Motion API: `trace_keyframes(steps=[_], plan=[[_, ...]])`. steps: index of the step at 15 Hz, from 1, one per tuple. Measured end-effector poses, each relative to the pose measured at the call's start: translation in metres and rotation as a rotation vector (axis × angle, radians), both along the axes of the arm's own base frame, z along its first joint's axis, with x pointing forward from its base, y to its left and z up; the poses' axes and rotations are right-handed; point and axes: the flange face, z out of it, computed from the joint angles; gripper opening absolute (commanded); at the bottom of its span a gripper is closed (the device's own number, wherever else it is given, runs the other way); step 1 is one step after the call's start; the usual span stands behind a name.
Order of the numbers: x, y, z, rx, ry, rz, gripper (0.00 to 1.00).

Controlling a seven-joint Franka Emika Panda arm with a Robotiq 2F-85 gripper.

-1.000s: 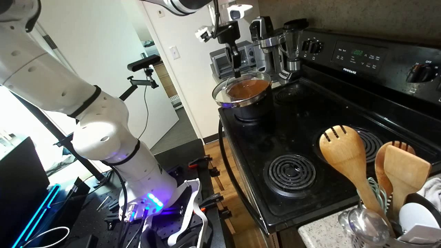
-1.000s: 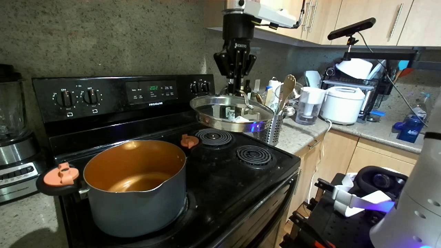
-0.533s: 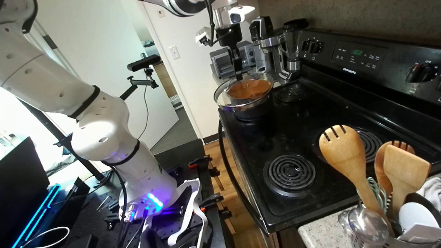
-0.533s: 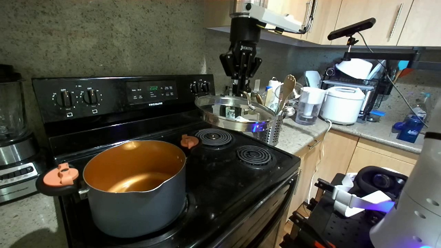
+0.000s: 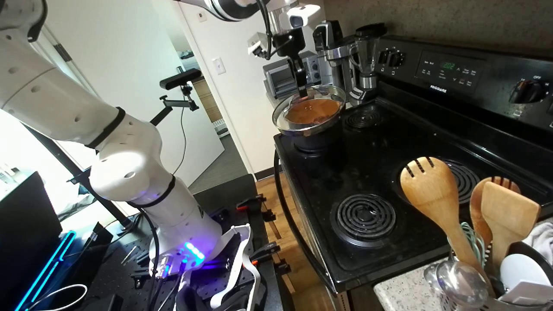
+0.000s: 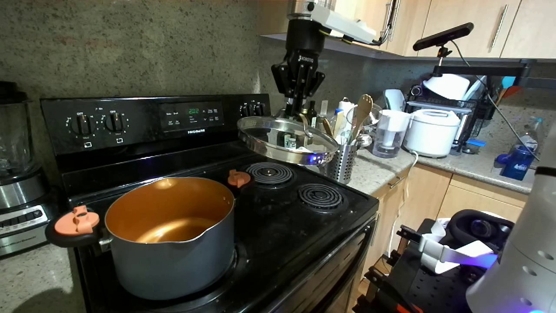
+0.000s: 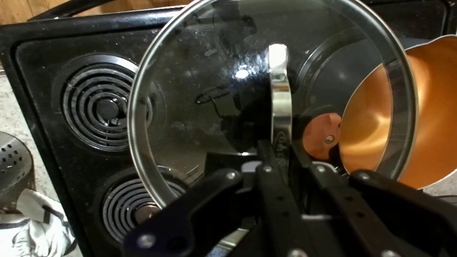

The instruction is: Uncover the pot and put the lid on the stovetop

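The pot has a grey outside and an orange-copper inside. It stands uncovered on the stovetop. The lid is clear glass with a metal rim and an arched metal handle. My gripper is shut on that handle. It holds the lid tilted in the air above the stovetop, beside and higher than the pot. In an exterior view the lid overlaps the pot in the picture. In the wrist view the lid's right part overlaps the pot's inside.
Coil burners lie on the stovetop, with another burner behind. The raised control panel runs along the back. A holder of wooden utensils stands at one end, a blender at the other. The pot's handle sticks out.
The lid and gripper have shifted a little: first right, then back left and slightly up in the pot-side exterior view. The lid tilts slightly more. The pot has not moved.
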Motion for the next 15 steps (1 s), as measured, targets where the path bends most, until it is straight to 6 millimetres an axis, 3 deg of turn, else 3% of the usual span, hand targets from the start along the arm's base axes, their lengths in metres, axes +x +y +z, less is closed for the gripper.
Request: trace_keyframes(steps=[3,4,15], plan=[[0.000,0.000,0.000,0.000,0.000,0.000,0.15],[0.000,0.000,0.000,0.000,0.000,0.000,0.04],[0.011,-0.011,-0.023,-0.005,0.030,-0.025,0.04]])
